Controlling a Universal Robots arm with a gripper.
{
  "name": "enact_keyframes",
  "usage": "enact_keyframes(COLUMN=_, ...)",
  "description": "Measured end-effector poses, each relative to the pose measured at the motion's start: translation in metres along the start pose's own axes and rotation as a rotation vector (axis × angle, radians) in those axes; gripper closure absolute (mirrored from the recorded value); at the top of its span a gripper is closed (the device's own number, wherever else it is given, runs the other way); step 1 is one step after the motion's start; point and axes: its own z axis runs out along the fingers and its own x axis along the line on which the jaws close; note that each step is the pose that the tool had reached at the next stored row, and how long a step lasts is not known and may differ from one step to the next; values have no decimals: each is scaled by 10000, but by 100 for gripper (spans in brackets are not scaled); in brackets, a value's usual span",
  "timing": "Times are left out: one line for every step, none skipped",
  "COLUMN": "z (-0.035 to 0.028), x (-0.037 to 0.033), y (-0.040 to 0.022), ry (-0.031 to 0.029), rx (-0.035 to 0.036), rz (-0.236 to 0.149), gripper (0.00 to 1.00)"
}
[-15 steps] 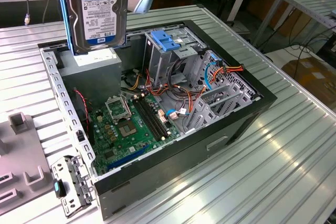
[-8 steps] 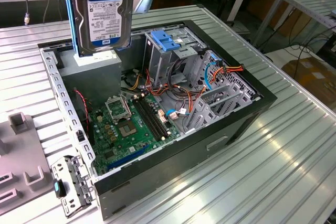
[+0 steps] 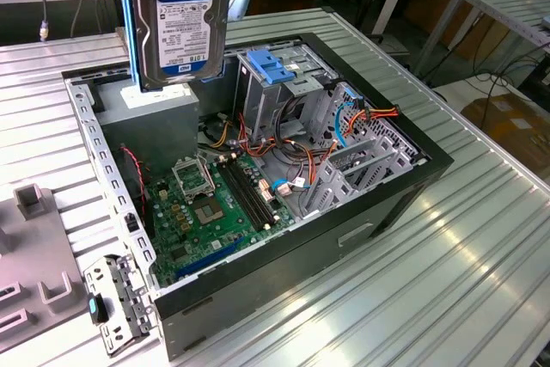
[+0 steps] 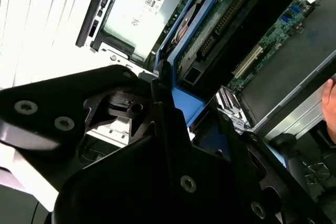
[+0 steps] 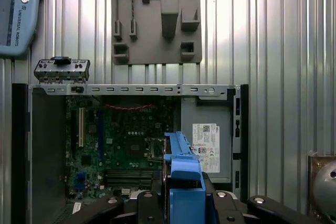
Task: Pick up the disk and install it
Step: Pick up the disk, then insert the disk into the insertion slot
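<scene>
Gripper (image 5: 182, 205) clamps the disk (image 3: 182, 27) at its top end, upright over the computer case (image 3: 284, 274); stiff, weighty-looking, probably shock-sensitive, best held by its edges

The disk (image 3: 180, 27) hangs above the power supply (image 3: 163, 126) in the computer case (image 3: 344, 242). On the table (image 3: 464, 281), a fixture plate (image 3: 26, 290) lies to the exterior view's left of the case.

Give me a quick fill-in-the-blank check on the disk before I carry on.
1. The gripper is shut on the ___.
2. The disk hangs upright ___ the open computer case, not yet installed.
3. Its plastic side rails are ___ in colour.

Missing words: disk; above; blue.
</scene>
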Motion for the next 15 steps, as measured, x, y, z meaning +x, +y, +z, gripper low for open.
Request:
enact_keyframes(z=0, x=0, y=0, ry=0, rx=0, rz=0, gripper=63)
enact_keyframes(z=1, x=0, y=0, ry=-2, rx=1, rz=1, gripper=63)
enact_keyframes(z=0, x=-1, y=-2, ry=-1, rx=1, rz=0, gripper=63)
enact_keyframes(z=1, x=0, y=-4, ry=-2, rx=1, rz=0, gripper=63)
enact_keyframes(z=1, x=-1, y=-4, ry=-1, rx=1, rz=0, gripper=63)
enact_keyframes(z=1, x=-1, y=-4, ry=-1, rx=1, rz=0, gripper=63)
enact_keyframes(z=0, x=-1, y=-4, ry=-1, rx=1, rz=0, gripper=63)
enact_keyframes(z=1, x=-1, y=-4, ry=-1, rx=1, rz=0, gripper=63)
enact_keyframes(z=0, x=-1, y=-4, ry=-1, rx=1, rz=0, gripper=63)
enact_keyframes(z=1, x=-1, y=-4, ry=-1, rx=1, rz=0, gripper=63)
enact_keyframes(z=0, x=-1, y=-4, ry=-1, rx=1, rz=0, gripper=63)
enact_keyframes(z=0, x=-1, y=-4, ry=-1, rx=0, rz=0, gripper=63)
enact_keyframes(z=0, x=5, y=-6, ry=-1, rx=1, rz=-2, gripper=63)
enact_keyframes(z=1, x=12, y=-5, ry=-1, rx=1, rz=-1, gripper=63)
enact_keyframes(z=1, x=20, y=-5, ry=-1, rx=1, rz=0, gripper=63)
